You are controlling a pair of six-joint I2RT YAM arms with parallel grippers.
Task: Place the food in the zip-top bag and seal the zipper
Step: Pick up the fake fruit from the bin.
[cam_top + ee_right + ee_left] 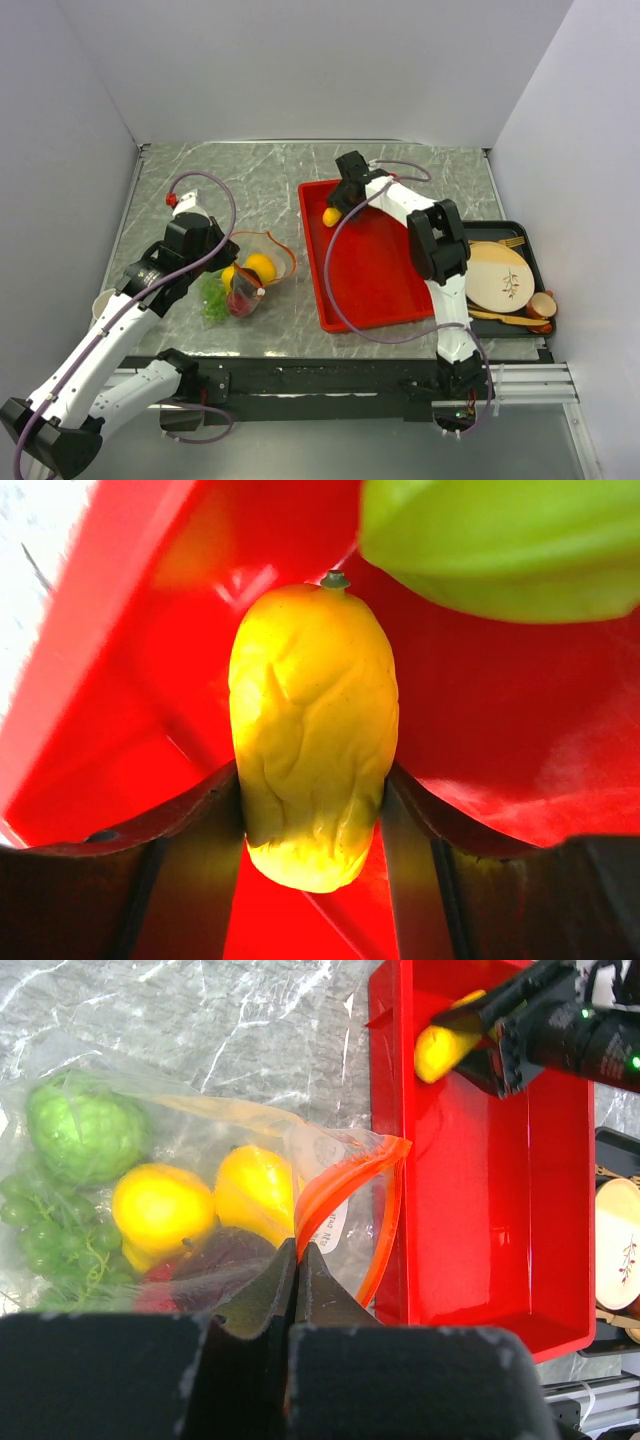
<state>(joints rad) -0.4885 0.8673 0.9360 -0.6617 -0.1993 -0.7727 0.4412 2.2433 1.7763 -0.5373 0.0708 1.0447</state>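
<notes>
The clear zip-top bag (245, 275) lies on the marble table left of the red tray (375, 280). It holds several toy foods: a green one (85, 1130), green grapes (45, 1245), two yellow fruits (160, 1205) and a dark red one (215, 1265). My left gripper (297, 1250) is shut on the bag's orange-red zipper strip (345, 1175) and holds the mouth up. My right gripper (338, 205) is over the tray's far left corner, shut on a yellow wrinkled toy fruit (312, 730). That fruit also shows in the left wrist view (440, 1048). A green blurred shape (500, 540) shows at the top of the right wrist view.
A black tray (530, 235) at the right holds a tan round plate (497, 275) with wooden cutlery (505, 318). A white cup (103, 300) stands at the table's left edge. White walls close in the table on three sides.
</notes>
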